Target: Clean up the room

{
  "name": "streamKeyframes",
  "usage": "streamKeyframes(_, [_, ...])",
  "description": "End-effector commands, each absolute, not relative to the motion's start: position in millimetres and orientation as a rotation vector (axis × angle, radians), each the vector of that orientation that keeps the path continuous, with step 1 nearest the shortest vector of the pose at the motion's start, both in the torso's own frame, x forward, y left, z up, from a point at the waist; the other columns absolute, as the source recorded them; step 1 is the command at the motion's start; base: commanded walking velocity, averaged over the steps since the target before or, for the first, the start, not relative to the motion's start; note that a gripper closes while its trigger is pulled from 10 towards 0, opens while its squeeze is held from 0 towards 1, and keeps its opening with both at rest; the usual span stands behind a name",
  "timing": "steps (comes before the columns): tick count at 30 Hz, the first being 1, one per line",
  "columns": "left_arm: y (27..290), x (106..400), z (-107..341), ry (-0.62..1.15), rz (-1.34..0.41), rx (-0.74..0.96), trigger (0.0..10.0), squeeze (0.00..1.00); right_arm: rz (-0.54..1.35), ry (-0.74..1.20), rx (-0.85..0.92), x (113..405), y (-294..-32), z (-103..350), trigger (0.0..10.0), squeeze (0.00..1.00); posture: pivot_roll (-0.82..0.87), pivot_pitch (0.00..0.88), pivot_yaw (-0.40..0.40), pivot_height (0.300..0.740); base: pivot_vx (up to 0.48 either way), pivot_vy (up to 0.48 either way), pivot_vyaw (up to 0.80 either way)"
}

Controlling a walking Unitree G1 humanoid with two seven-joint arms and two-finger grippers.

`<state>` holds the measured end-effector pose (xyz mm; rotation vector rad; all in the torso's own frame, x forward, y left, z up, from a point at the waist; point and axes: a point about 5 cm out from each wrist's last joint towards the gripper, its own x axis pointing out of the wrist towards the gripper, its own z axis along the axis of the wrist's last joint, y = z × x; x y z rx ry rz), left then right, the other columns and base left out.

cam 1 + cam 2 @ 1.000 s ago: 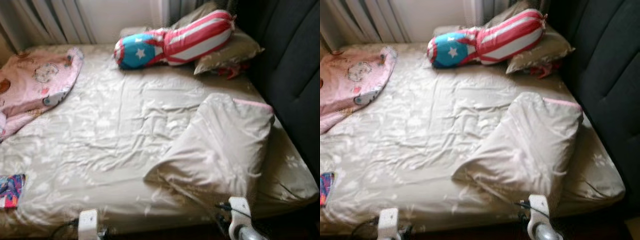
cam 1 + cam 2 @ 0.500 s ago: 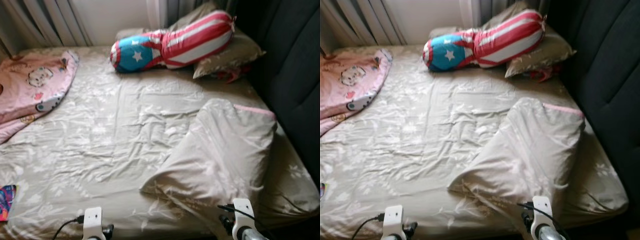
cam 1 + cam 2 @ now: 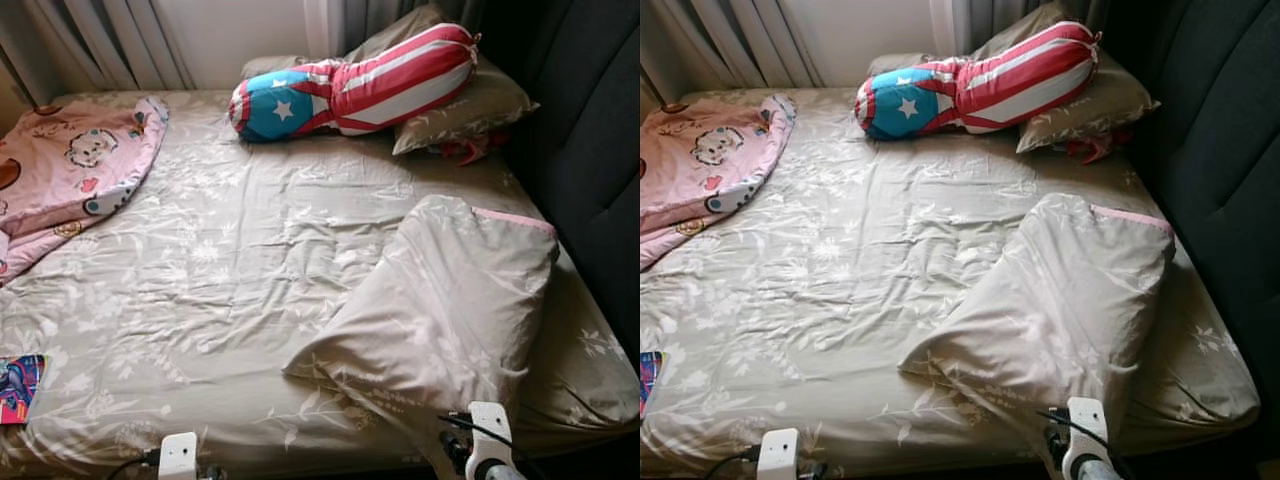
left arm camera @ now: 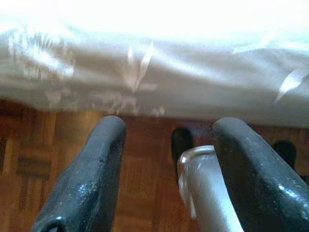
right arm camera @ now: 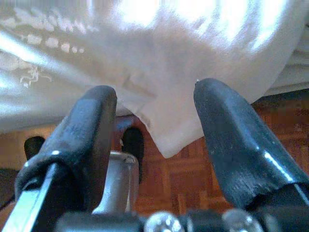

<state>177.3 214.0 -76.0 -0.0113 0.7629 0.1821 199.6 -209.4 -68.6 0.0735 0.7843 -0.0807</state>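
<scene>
- The robot stands at the long side of a bed covered with a beige leaf-print sheet, with a dark padded headboard on its right
- A beige quilt with a pink edge lies bunched in a loose fold on the right part of the mattress, one corner drooping over the near edge
- At the head end a red, white and blue star-and-stripe bolster rests against a beige pillow; a small red item peeks from under that pillow, too small to tell what it is
- A pink cartoon-print blanket sprawls over the far left corner, and a colourful booklet lies at the near left edge
- The left gripper hangs low beside the mattress above the parquet floor, fingers spread apart and holding nothing
- The right gripper also has its fingers wide apart and empty; the hanging corner of the quilt dangles just ahead, between them but not pinched
- Judging by this, the step in hand is approaching the bed to tidy the bedding, and no grasp has begun
- The next move likely calls for raising the right gripper to that drooping corner, pinching it firmly, then drawing the quilt flat; loose cloth may slip from a shallow grip
</scene>
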Motion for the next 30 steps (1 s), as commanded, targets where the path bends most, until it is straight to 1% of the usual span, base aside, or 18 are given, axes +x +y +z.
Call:
streamKeyframes(1, [215.0, 169.2, -78.0, 0.755, 0.154, 0.003, 10.0, 0.00, -0.094, 0.763, 0.093, 194.0, -208.6, -70.5, 10.0, 0.00, -0.04, 0.168, 0.018, 0.740, 0.000, 0.000, 0.00])
streamKeyframes(9, [211.5, 160.4, -78.3, 0.710, 0.081, 0.020, 10.0, 0.00, -0.083, 0.711, 0.110, 185.1, -209.7, -71.4, 10.0, 0.00, -0.05, 0.163, 0.015, 0.740, 0.000, 0.000, 0.00])
streamKeyframes(10, [215.9, 173.0, -69.8, 0.649, 0.077, 0.032, 10.0, 0.00, -0.081, 0.709, 0.108, 183.8, -209.9, -71.8, 10.0, 0.00, -0.05, 0.161, 0.012, 0.740, 0.000, 0.000, 0.00])
streamKeyframes(12, [221.9, 187.9, -56.3, 0.550, 0.067, 0.056, 10.0, 0.00, -0.078, 0.706, 0.107, 181.5, -210.4, -72.3, 10.0, 0.00, -0.05, 0.160, 0.009, 0.740, 0.000, 0.000, 0.00])
streamKeyframes(13, [229.1, 189.3, -48.3, 0.490, 0.058, 0.088, 10.0, 0.00, -0.075, 0.700, 0.107, 179.8, -210.8, -72.5, 10.0, 0.00, -0.06, 0.159, 0.006, 0.740, 0.000, 0.000, 0.00])
streamKeyframes(14, [229.1, 189.3, -48.3, 0.490, 0.058, 0.088, 10.0, 0.00, -0.075, 0.700, 0.107, 179.8, -210.8, -72.5, 10.0, 0.00, -0.06, 0.159, 0.006, 0.740, 0.000, 0.000, 0.00])
streamKeyframes(17, [244.7, 184.7, -43.7, 0.475, 0.063, 0.135, 10.0, 0.00, -0.074, 0.697, 0.104, 177.5, -212.5, -72.8, 10.0, 0.00, -0.06, 0.160, -0.005, 0.740, 0.000, 0.000, 0.00])
streamKeyframes(20, [259.5, 185.0, -36.9, 0.442, 0.127, 0.161, 10.0, 0.00, -0.074, 0.699, 0.089, 176.7, -214.4, -72.8, 10.0, 0.00, -0.06, 0.158, -0.009, 0.740, 0.000, 0.000, 0.00])
streamKeyframes(21, [263.3, 188.4, -32.0, 0.407, 0.156, 0.157, 10.0, 0.00, -0.049, 0.609, 0.075, 200.1, -208.0, -60.1, 10.0, 0.00, -0.05, 0.153, -0.019, 0.740, 0.000, 0.000, 0.00])
streamKeyframes(22, [265.3, 190.7, -28.7, 0.383, 0.174, 0.152, 10.0, 0.00, -0.031, 0.541, 0.066, 217.0, -202.8, -49.5, 10.0, 0.00, -0.05, 0.153, -0.019, 0.740, 0.000, 0.000, 0.00])
streamKeyframes(23, [265.3, 190.7, -28.7, 0.383, 0.174, 0.152, 10.0, 0.00, -0.031, 0.541, 0.066, 217.0, -202.8, -49.5, 10.0, 0.00, -0.05, 0.153, -0.019, 0.740, 0.000, 0.000, 0.00])
streamKeyframes(24, [265.2, 202.2, -17.5, 0.307, 0.191, 0.128, 10.0, 0.00, -0.001, 0.424, 0.053, 242.7, -194.3, -29.7, 10.0, 0.00, -0.05, 0.152, -0.025, 0.740, 0.000, 0.000, 0.00])
streamKeyframes(25, [258.3, 216.0, -6.7, 0.239, 0.166, 0.122, 10.0, 0.00, 0.005, 0.387, 0.055, 248.0, -194.8, -24.1, 10.0, 0.00, -0.05, 0.148, -0.028, 0.740, 0.000, 0.000, 0.00])
streamKeyframes(30, [246.1, 228.5, 3.8, 0.176, 0.121, 0.122, 10.0, 0.00, 0.006, 0.339, 0.049, 253.2, -197.2, -17.3, 10.0, 0.00, -0.07, 0.143, -0.028, 0.740, 0.000, 0.000, 0.00])
